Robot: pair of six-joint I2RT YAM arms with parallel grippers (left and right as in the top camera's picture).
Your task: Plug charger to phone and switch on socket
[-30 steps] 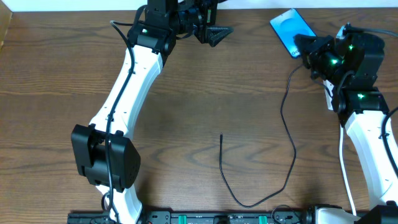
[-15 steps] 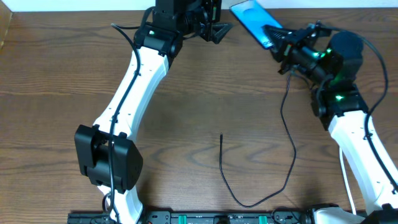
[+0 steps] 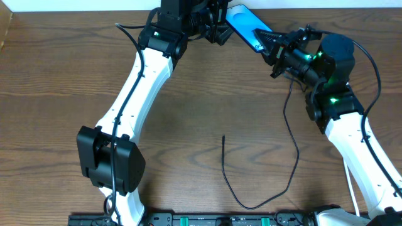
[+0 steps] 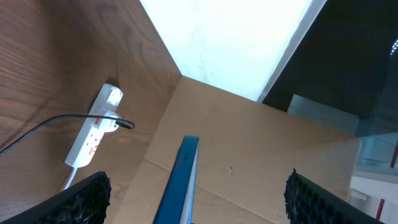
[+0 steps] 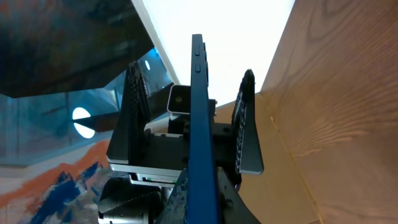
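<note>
My right gripper (image 3: pixel 271 45) is shut on the phone (image 3: pixel 244 24), a slim blue-screened slab held above the table's back edge. The phone's free end sits between the open fingers of my left gripper (image 3: pixel 220 28), which do not touch it. In the left wrist view the phone (image 4: pixel 185 180) shows edge-on between the fingers (image 4: pixel 198 196). In the right wrist view my right gripper (image 5: pixel 202 199) clamps the phone (image 5: pixel 200 106). The charger cable (image 3: pixel 294 147) lies looped on the table, its plug tip (image 3: pixel 223 137) free. The white socket (image 4: pixel 93 132) shows in the left wrist view, with a black plug in it.
A cardboard panel (image 4: pixel 261 149) stands at the table's side edge beside a white wall. The two arms' bases and a rail (image 3: pixel 207 220) line the front edge. The right arm's own cables (image 3: pixel 370 63) hang at the right.
My right gripper has carried the phone left from the back right and brought it between the left gripper's open fingers. The left gripper has barely moved.
</note>
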